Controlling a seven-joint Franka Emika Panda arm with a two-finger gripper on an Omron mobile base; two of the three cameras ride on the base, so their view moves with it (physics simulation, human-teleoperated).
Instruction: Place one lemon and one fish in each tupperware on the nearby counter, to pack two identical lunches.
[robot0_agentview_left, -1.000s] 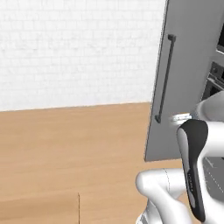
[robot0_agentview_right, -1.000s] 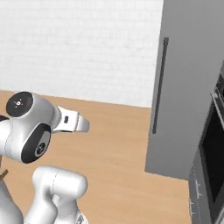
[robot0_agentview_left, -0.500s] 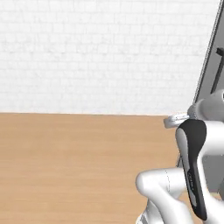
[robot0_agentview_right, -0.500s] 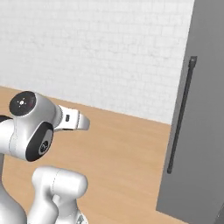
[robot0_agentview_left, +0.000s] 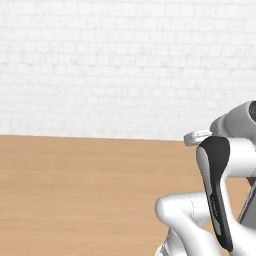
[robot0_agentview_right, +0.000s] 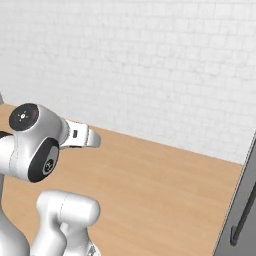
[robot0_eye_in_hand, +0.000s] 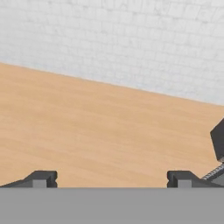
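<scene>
The floor (robot0_agentview_left: 75, 195) is seen as a broad light-brown wooden surface that runs across the lower half of the left base view, from 9 o'clock through 6 o'clock, and is met along its far edge by a white brick wall (robot0_agentview_left: 125, 65). In the right base view the same wood (robot0_agentview_right: 165, 195) is spread from 9 o'clock to 4 o'clock under the wall (robot0_agentview_right: 150, 65). In the hand view the wood (robot0_eye_in_hand: 100, 135) is laid across the middle, with the wall (robot0_eye_in_hand: 131, 39) above it toward 12 o'clock. The gripper (robot0_eye_in_hand: 111, 179) is held wide open in the hand view: its two dark tips are set well apart at 7 and 5 o'clock, and nothing is held between them. The arm (robot0_agentview_left: 215, 200) is folded at 4 o'clock in the left base view and at 8 o'clock (robot0_agentview_right: 40, 145) in the right. A tall grey panel (robot0_agentview_right: 240, 215) with a dark bar handle (robot0_agentview_right: 244, 220) is cut off at 4 o'clock in the right base view.
</scene>
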